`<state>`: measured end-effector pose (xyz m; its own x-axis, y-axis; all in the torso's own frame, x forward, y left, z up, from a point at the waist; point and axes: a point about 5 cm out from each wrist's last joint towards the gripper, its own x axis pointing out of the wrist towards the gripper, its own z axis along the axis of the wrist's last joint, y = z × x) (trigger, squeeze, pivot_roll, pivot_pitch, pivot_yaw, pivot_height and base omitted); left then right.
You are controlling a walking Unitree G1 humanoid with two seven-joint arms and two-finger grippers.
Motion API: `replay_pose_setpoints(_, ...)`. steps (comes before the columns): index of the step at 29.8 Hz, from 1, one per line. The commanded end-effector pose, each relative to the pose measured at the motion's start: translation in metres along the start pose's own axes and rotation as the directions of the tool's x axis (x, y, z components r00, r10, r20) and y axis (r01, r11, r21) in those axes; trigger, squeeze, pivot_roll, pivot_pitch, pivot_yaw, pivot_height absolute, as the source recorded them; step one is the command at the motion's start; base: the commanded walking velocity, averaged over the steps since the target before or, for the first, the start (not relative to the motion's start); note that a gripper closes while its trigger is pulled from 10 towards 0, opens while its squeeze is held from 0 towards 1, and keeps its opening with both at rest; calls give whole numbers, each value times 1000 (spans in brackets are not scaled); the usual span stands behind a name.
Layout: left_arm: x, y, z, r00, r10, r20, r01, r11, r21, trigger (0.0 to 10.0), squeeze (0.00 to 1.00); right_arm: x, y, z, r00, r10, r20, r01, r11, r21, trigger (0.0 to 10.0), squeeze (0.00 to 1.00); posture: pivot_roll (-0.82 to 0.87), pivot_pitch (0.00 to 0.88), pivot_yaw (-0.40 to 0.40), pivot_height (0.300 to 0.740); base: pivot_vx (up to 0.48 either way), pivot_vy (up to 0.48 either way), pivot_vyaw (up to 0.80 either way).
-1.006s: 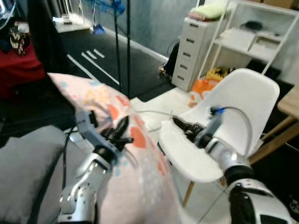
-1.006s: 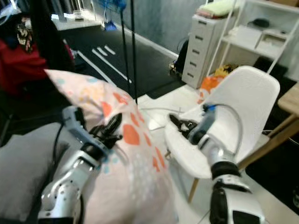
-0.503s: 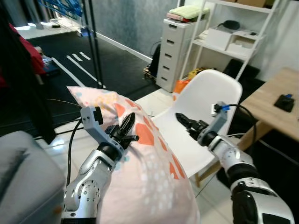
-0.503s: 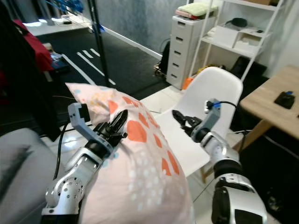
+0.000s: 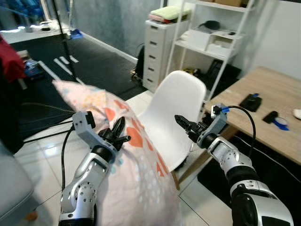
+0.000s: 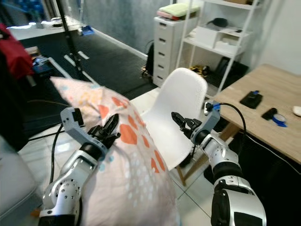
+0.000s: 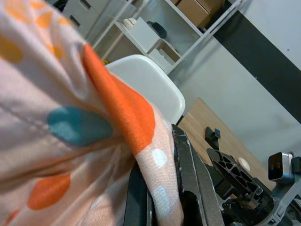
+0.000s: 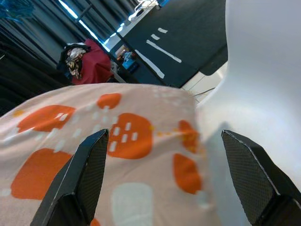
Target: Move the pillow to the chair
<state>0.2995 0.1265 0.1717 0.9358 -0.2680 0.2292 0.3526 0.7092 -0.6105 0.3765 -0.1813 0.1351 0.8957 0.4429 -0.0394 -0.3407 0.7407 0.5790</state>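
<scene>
Carrying the pillow [image 5: 131, 165], pinched in a fold by the left gripper [image 5: 117, 133], just short of the chair [image 5: 171, 113] seat's near edge. Right gripper [image 5: 184, 125] spread wide, empty, over the seat. Best lifted clear of that edge, then lowered mid-seat

We see a white chair [image 5: 171, 113] standing on pale floor tiles [image 5: 42, 143] mid-frame; at right, a wooden table [image 5: 263, 106] carries a black phone [image 5: 248, 101].
</scene>
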Motion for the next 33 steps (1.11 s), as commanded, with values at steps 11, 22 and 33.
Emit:
replay_pose_setpoints(11, 5, -11, 11, 995, -63, 75, 61, 998, 22, 10000, 0, 1, 3, -6, 1000, 16, -21, -16, 1000, 7, 10000, 0, -206, 41, -50, 740, 425, 0, 0)
replay_pose_setpoints(22, 7, -17, 10, 993, -95, 68, 94, 995, 12, 10000, 0, 1, 3, -7, 1000, 15, -18, -14, 1000, 10, 10000, 0, -204, 44, -49, 740, 415, 0, 0)
replay_pose_setpoints(33, 6, -23, 3, 992, -120, 25, 119, 992, 44, 10000, 0, -1, 1, -7, 1000, 1, -21, -1, 1000, 6, 10000, 0, -204, 48, -47, 740, 0, -339, 0)
